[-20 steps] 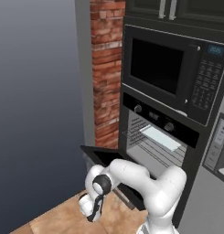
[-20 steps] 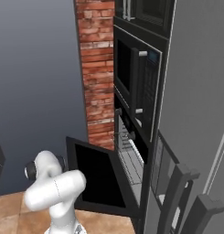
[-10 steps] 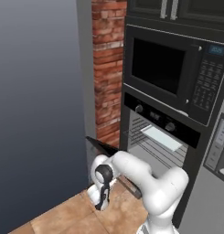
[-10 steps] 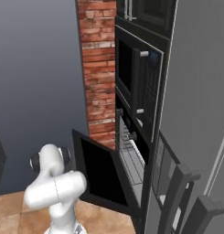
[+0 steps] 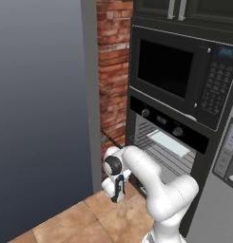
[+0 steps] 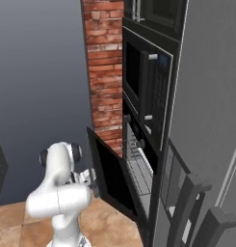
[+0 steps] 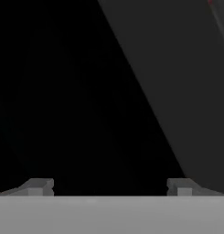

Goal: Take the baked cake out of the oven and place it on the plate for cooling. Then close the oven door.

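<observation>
Already the oven door stands raised most of the way toward the oven, leaning out at roughly one o'clock from its bottom hinge. Just outside it the gripper sits spread wide and empty, fingertips apart, probably so the arm can push the panel shut.

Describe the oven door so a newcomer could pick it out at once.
Find the red brick column; just right of it stands a dark appliance stack with a microwave on top. Below that, the oven door is the black panel hinged low, tilted partly open over wire racks, unlike the shut microwave door.
</observation>
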### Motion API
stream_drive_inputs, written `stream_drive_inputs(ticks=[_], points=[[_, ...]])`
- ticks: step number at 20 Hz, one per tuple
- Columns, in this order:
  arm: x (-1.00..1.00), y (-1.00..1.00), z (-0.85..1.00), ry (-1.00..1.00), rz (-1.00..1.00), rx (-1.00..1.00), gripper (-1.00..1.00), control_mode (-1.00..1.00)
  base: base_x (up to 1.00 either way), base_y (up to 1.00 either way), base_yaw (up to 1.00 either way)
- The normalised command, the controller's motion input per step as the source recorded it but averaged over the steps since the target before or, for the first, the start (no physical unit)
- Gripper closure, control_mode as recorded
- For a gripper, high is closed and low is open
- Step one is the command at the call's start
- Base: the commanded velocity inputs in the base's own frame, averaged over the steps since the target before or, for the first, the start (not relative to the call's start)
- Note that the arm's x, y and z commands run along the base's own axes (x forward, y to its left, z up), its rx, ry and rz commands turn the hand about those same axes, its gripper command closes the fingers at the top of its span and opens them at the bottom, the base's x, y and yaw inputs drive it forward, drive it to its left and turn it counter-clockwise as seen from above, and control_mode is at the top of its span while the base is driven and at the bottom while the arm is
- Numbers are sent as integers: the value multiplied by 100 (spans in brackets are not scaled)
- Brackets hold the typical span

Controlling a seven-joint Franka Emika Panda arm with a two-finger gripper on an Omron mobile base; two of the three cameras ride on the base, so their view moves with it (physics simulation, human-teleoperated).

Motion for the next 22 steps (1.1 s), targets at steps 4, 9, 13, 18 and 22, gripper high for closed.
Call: stream_drive_inputs(ticks=[4,9,13,18,22], points=[[100,-100,60,9,1,3,-100,-100,0,0,0],[95,-100,48,12,3,5,-100,-100,0,0,0],[91,-100,39,17,1,5,-100,-100,0,0,0],[81,-97,38,19,0,5,-100,-100,0,0,0],[67,-84,33,19,0,4,-100,-100,0,0,0]])
